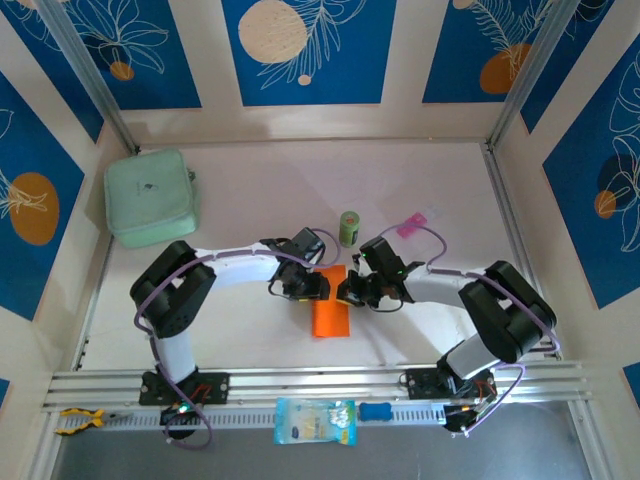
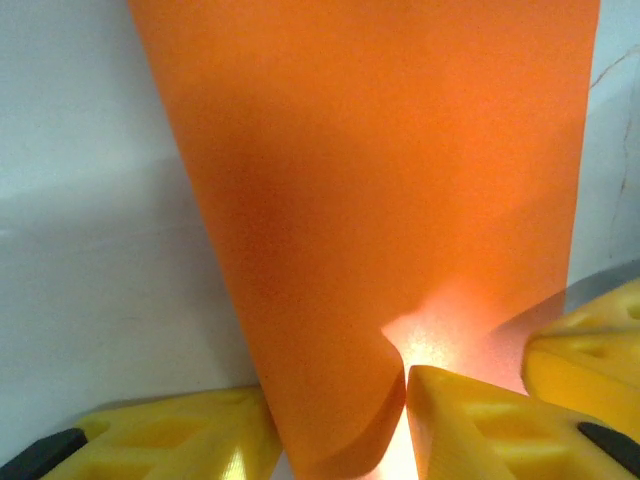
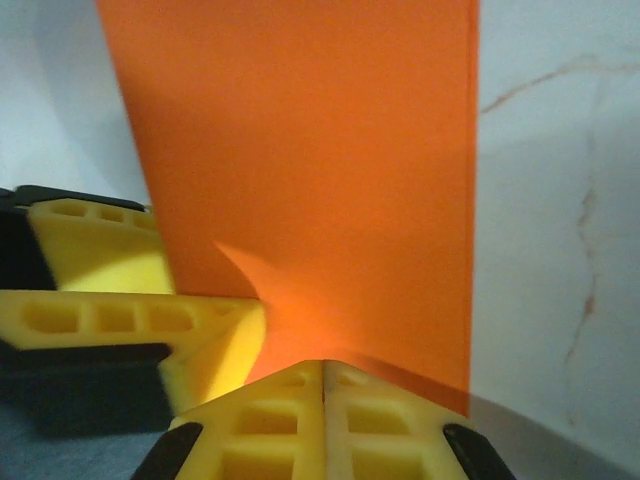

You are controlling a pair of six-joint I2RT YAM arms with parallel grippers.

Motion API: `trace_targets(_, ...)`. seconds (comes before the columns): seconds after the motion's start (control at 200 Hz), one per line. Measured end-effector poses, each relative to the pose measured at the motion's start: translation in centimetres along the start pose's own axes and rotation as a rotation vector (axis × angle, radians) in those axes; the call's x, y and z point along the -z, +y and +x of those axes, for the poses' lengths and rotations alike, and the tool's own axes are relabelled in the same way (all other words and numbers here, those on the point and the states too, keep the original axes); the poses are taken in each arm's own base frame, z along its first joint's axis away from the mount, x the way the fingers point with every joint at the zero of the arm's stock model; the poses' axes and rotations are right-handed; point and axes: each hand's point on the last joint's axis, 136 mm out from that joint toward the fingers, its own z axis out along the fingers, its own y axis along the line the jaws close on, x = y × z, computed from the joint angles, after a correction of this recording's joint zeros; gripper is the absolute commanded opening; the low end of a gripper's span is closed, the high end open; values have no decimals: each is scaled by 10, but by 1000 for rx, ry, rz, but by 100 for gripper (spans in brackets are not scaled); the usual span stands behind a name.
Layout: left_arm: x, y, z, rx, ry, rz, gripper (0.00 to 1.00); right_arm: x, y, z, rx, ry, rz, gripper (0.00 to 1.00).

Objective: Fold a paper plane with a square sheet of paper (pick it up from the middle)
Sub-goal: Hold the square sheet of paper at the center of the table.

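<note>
The square sheet of paper (image 1: 331,308) is bright orange and lies on the white table as a long rectangle, not a pointed paper plane. My left gripper (image 1: 311,289) sits at its upper left edge. In the left wrist view its yellow fingers (image 2: 150,440) stand apart, with a curled-up fold of the paper (image 2: 340,300) bulging between them. My right gripper (image 1: 353,293) is at the sheet's upper right edge. Its fingertips (image 3: 300,385) are pressed together on the paper, which rises slightly off the table there.
A mint-green pouch (image 1: 150,197) lies at the back left. A small green can (image 1: 348,228) and a pink packet (image 1: 410,226) sit just behind the grippers. On the front rail lie a blue-and-white packet (image 1: 314,421), a blue-handled tool (image 1: 378,411) and yellow pliers (image 1: 78,420).
</note>
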Motion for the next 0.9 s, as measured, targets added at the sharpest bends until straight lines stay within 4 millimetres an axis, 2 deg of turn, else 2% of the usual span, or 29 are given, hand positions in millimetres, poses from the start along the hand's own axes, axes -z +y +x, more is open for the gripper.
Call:
trace_targets(0.16,0,0,0,-1,-1,1,47,-6,-9,2,-14,22,18,0)
trace_targets(0.44,7,-9,0,-9,-44,53,55,0,-16,-3,8,28,2,0)
trace_targets(0.545,16,-1,0,-12,-91,33,56,5,-21,-7,17,28,0,0)
trace_targets(0.69,35,-1,-2,-27,-161,64,38,11,-28,-13,23,29,-9,0)
trace_targets(0.745,42,-10,-5,-45,-194,114,29,12,-30,-14,28,32,-11,0)
trace_targets(0.795,47,-20,-8,-51,-214,168,15,12,-30,-14,33,38,-17,0)
trace_targets(0.9,50,-42,-13,-82,-228,283,3,12,-30,-13,36,54,-27,0)
